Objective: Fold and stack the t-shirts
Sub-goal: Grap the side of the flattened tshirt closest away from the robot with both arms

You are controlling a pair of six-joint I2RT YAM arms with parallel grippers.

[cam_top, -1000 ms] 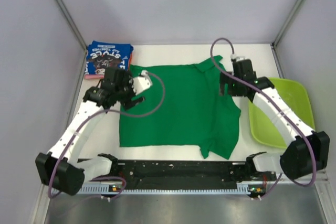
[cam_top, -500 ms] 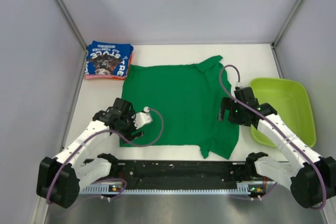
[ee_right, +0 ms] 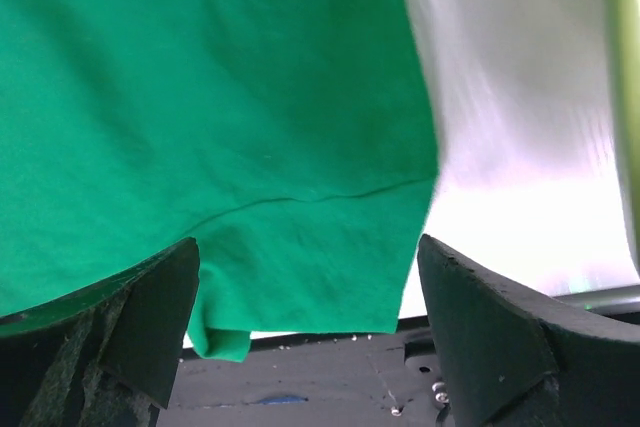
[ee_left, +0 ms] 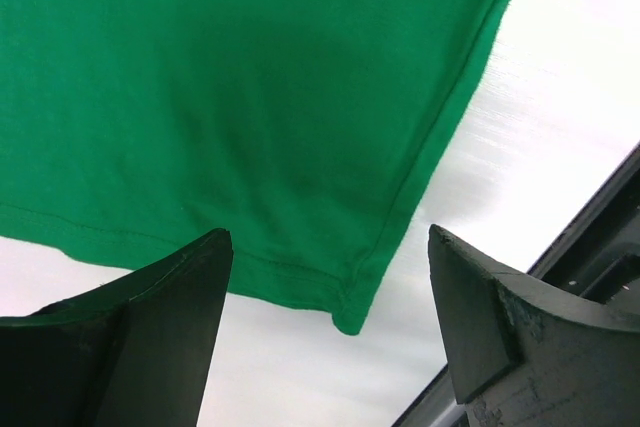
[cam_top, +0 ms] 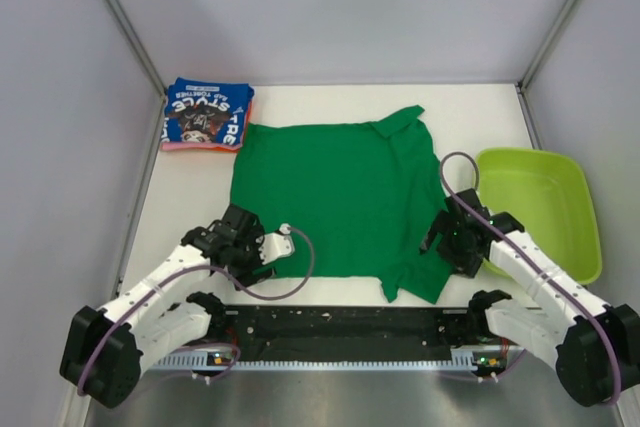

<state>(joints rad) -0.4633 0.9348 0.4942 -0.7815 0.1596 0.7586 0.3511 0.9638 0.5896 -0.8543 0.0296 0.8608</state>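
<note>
folding has begun on the plain bright green cloth t-shirt (cam_top: pixel 335 197), spread flat at centre. left gripper (ee_left: pixel 325 237) and right gripper (ee_right: pixel 308 242) gape wide, empty, above its near corners (seemingly not touching). next: descend, pinch both corners evenly.

Orange-pink t-shirt (cam_top: pixel 178 147) mostly hidden under blue t-shirt (cam_top: pixel 207 114), green t-shirt (cam_top: pixel 330 197) cropped in wrist views

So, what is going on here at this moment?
Two robot arms are working on a green t-shirt spread flat on the white table. The left fingers hang open over its near left corner, the right fingers open over its near right corner; nothing is gripped. A folded blue t-shirt lies on an orange-pink one at the far left.
</note>
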